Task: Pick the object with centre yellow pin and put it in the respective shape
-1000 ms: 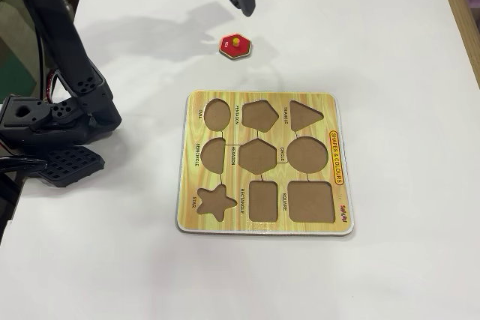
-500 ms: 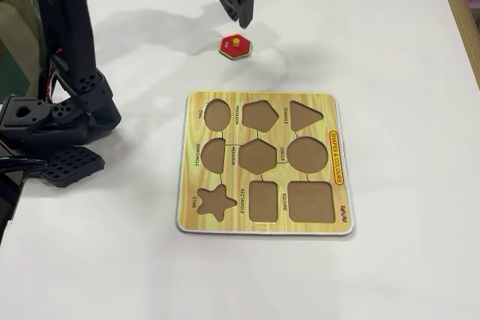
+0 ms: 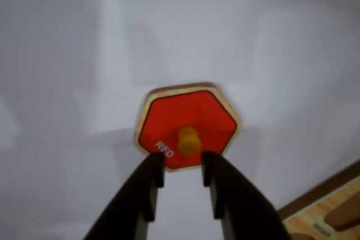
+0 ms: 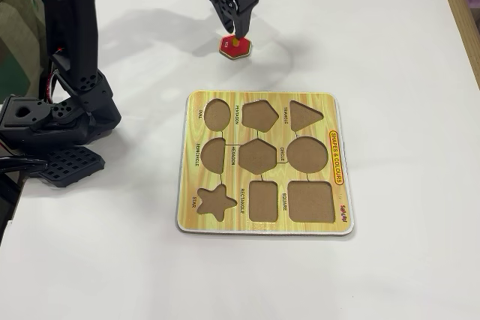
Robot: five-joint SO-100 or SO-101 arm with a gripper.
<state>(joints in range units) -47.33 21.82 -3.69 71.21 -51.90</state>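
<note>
The object with centre yellow pin (image 4: pixel 235 48) is a red hexagon piece lying flat on the white table, beyond the board's far edge. In the wrist view the red piece (image 3: pixel 188 125) carries the word RED, and its yellow knob (image 3: pixel 189 140) stands just past my fingertips, in line with the gap. My gripper (image 4: pixel 234 33) hangs right above the piece; in the wrist view the gripper (image 3: pixel 181 164) is open and holds nothing. The respective shape, the HEXAGON cutout (image 4: pixel 258 156), sits at the middle of the yellow board (image 4: pixel 315 103).
The board has several other cutouts, among them the pentagon (image 4: pixel 259 115) and the circle (image 4: pixel 307 154). A corner of the board (image 3: pixel 332 217) shows at the wrist view's lower right. The arm's black base (image 4: pixel 52 121) stands at the left. A wooden table edge (image 4: pixel 459 5) runs along the upper right.
The gripper has come down and slightly toward the board, from well above the red piece to just over its yellow knob. The piece and the board have not moved.
</note>
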